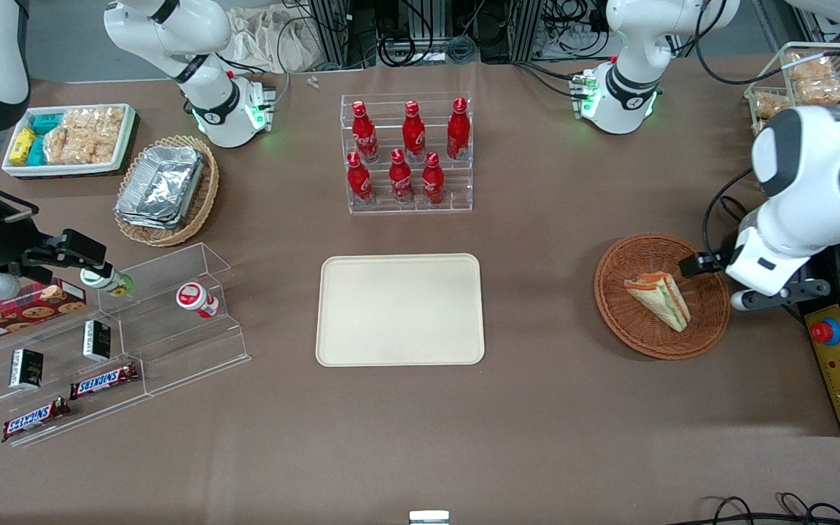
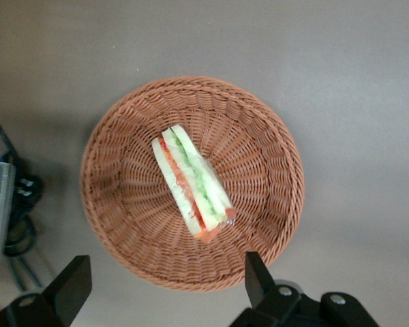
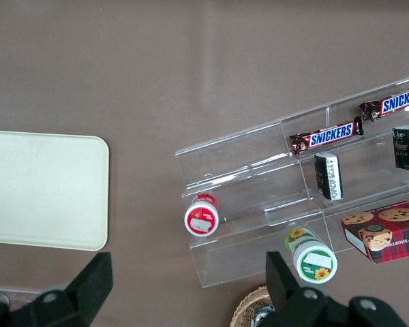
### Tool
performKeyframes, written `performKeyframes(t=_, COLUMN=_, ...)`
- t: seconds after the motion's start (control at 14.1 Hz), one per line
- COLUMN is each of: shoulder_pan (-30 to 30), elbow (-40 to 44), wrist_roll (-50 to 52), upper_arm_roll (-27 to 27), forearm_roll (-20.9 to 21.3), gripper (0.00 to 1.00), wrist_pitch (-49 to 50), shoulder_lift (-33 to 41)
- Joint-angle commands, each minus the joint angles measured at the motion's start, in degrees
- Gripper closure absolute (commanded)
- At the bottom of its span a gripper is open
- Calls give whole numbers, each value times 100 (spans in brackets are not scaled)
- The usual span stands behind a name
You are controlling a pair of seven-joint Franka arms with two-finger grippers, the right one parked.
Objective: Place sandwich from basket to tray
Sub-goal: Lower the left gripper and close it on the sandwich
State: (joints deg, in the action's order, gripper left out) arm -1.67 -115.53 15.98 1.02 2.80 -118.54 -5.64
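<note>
I see the small triangular sandwich wedge (image 2: 193,184), pale bread with orange-red and green filling, lying in the round reddish-brown wicker basket (image 2: 123,143), untouched; my left gripper (image 2: 165,286) hovers above the basket's rim with fingers (image 2: 258,276) spread wide and empty, which both the wrist and front views show; the front view shows the flat cream-beige rectangular tray (image 1: 400,309) well apart, toward the parked arm's end.

Even overhead light, soft shadows, mostly sharp pictures.
The basket (image 2: 191,184) casts a dim shadow toward nine o'clock; foil trays (image 1: 161,186) glint; the open gripper (image 2: 160,289) looks slightly soft beside it.
</note>
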Motion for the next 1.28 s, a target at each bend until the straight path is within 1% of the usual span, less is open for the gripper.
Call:
performKeyframes(t=0.0, shoulder_pan=-71, elbow=-593, wrist_roll=440, upper_arm_roll=-49, forearm_roll=-95, gripper=0, wrist_pitch=-598, shoulder_lift=125)
performKeyframes(t=0.14, shoulder_pan=-71, elbow=-655, wrist_roll=993, upper_arm_roll=-49, forearm_roll=-95, gripper=0, wrist_pitch=-731, shoulder_lift=-103)
performKeyframes(t=0.28, shoulder_pan=-79, elbow=-795, wrist_roll=1432, upper_arm_roll=-49, forearm_roll=-95, gripper=0, wrist_pitch=-1134, shoulder_lift=-314)
performKeyframes(t=0.5, shoulder_pan=-53, elbow=-1024, wrist_roll=1715, upper_arm_roll=-31, forearm_roll=-95, gripper=0, wrist_pitch=-1714, shoulder_lift=-551)
performKeyframes(t=0.78, shoulder_pan=8, elbow=-1024, wrist_roll=2031, upper_arm_roll=-40, forearm_roll=-95, gripper=1, wrist_pitch=-1891, shoulder_lift=-947)
performKeyframes(t=0.85, shoulder_pan=17, elbow=-1016, wrist_roll=2215, upper_arm_roll=-40, forearm_roll=-95, gripper=2, wrist_pitch=-1970, shoulder_lift=-1017)
performKeyframes(t=0.99, shoulder_pan=70, elbow=-1042, wrist_roll=2602, upper_arm_roll=-40, forearm_roll=-95, gripper=23, wrist_pitch=-2286, shoulder_lift=-1088)
performKeyframes(t=1.06, shoulder_pan=61, elbow=-1033, wrist_roll=2725, upper_arm_roll=-40, forearm_roll=-95, gripper=36, wrist_pitch=-2322, shoulder_lift=-1097)
performKeyframes(t=1.2, shoulder_pan=44, elbow=-998, wrist_roll=2972, upper_arm_roll=-31, forearm_roll=-86, gripper=76, wrist_pitch=-2200, shoulder_lift=-984)
